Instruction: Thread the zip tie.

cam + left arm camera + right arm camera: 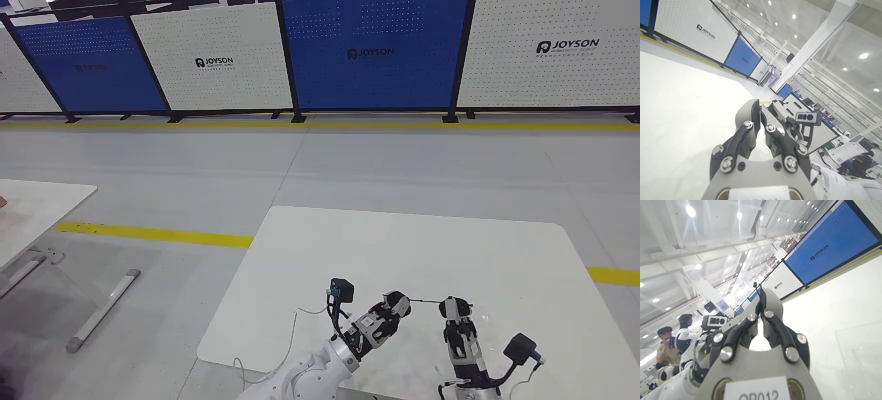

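A thin black zip tie spans the short gap between my two grippers, well above the front part of the white table. My left gripper is shut, with one end of the tie pinched at its tips. My right gripper is shut on the other end. The tie's small square head sticks out just past the right fingertips. In the left wrist view the right gripper sits close behind the left one.
A clear flat sheet lies on the table beside the right gripper. The table's front edge is close under both arms. Another white table stands off to the left, and blue and white panels line the far side.
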{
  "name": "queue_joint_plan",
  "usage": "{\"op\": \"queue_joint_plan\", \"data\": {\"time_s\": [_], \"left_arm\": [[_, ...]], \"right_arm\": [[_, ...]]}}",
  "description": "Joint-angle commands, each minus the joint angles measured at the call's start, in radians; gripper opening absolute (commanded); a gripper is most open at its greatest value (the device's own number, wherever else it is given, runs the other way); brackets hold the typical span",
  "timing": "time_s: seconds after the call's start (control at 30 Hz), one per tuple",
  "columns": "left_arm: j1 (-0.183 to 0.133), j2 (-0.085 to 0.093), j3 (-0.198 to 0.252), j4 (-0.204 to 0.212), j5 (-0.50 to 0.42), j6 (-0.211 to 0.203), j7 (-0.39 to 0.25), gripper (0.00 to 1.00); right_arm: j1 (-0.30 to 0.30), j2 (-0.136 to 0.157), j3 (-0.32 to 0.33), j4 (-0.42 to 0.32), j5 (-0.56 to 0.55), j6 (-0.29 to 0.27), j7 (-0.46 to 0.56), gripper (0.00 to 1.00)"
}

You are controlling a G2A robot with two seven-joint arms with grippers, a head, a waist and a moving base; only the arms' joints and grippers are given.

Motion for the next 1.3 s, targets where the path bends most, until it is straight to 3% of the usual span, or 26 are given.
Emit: {"op": "queue_joint_plan", "data": {"time_s": [0.0, 0.23, 0.47, 1.27], "left_arm": [[0.0, 0.0, 0.0, 0.0, 0.0, 0.0, 0.0, 0.0], [0.0, 0.0, 0.0, 0.0, 0.0, 0.0, 0.0, 0.0], [0.0, 0.0, 0.0, 0.0, 0.0, 0.0, 0.0, 0.0], [0.0, 0.0, 0.0, 0.0, 0.0, 0.0, 0.0, 0.0]], "right_arm": [[-0.009, -0.001, 0.009, -0.012, 0.005, 0.0, -0.008, 0.0], [-0.03, 0.001, 0.024, -0.017, -0.022, 0.0, -0.036, 0.0], [-0.011, -0.008, 0.013, 0.022, -0.029, 0.0, -0.027, 0.0], [0.014, -0.014, -0.018, 0.049, -0.06, 0.0, -0.063, 0.0]]}}
